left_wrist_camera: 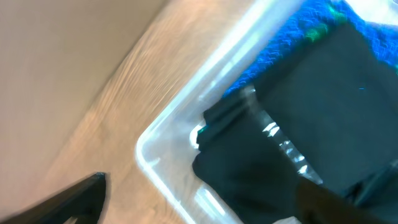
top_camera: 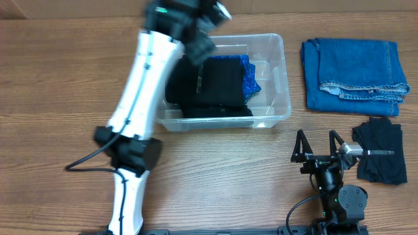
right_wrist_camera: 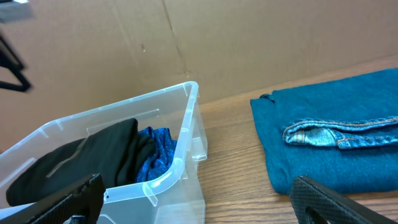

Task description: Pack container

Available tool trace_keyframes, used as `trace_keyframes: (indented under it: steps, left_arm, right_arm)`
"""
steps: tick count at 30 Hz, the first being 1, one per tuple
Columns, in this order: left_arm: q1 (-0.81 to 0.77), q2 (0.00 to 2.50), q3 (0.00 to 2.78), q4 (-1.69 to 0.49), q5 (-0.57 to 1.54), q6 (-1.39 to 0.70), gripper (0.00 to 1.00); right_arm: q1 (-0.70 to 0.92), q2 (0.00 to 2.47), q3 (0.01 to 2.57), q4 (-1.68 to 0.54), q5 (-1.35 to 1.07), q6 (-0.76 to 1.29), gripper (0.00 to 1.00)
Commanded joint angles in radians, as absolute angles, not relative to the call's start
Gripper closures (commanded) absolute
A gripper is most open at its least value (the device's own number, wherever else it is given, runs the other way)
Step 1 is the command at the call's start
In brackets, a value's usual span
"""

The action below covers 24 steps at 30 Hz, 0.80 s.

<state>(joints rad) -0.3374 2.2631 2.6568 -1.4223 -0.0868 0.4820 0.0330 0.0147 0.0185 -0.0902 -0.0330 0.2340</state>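
– Wooden table (top_camera: 59, 72) logged. What is showing at left?
– My left gripper (top_camera: 199, 29) is hovering, blurred, over the container (top_camera: 275, 62), fingers spread wide. The container is sitting mid-table, holding a black garment (top_camera: 222, 81) and a blue cloth (top_camera: 251, 77).
– Rightward?
– My right gripper (top_camera: 317, 145) is sitting agape near the front edge, and the folded jeans (top_camera: 353, 72) are lying beyond it.

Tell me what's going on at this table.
A clear container is being packed with clothes. The left arm reaches over it, its left tool open above a black garment inside, with a blue patterned cloth showing beside it. The right tool sits open and empty near the table's front edge. Folded jeans and a small black cloth lie on the table to the container's right, not yet packed.
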Motion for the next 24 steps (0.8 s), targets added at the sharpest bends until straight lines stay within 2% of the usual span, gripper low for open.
trace_keyframes:
  steps: [1,4,10,19,24]
  left_arm:
    - [-0.137,2.184,2.687,-1.425,0.207,0.231,0.0]
    - [0.05,2.188,2.686,-1.441,0.409,0.07,0.0]
    - [0.23,2.188,2.683,-1.481,0.416,0.029,0.0]
    - [0.262,2.188,2.683,-1.498,0.326,0.03,0.0]
    - [0.262,2.188,2.683,-1.498,0.326,0.03,0.0]
  right_arm:
    - [0.03,0.005,0.008,-0.083,-0.02,0.228,0.0]
    - [0.03,0.005,0.008,-0.083,-0.02,0.228,0.0]
    - [0.03,0.005,0.008,-0.083,-0.019,0.228,0.0]
    - [0.03,0.015,0.091,-0.019,-0.005,0.314,0.0]
    - [0.03,0.194,0.423,-0.222,0.001,0.279,0.0]
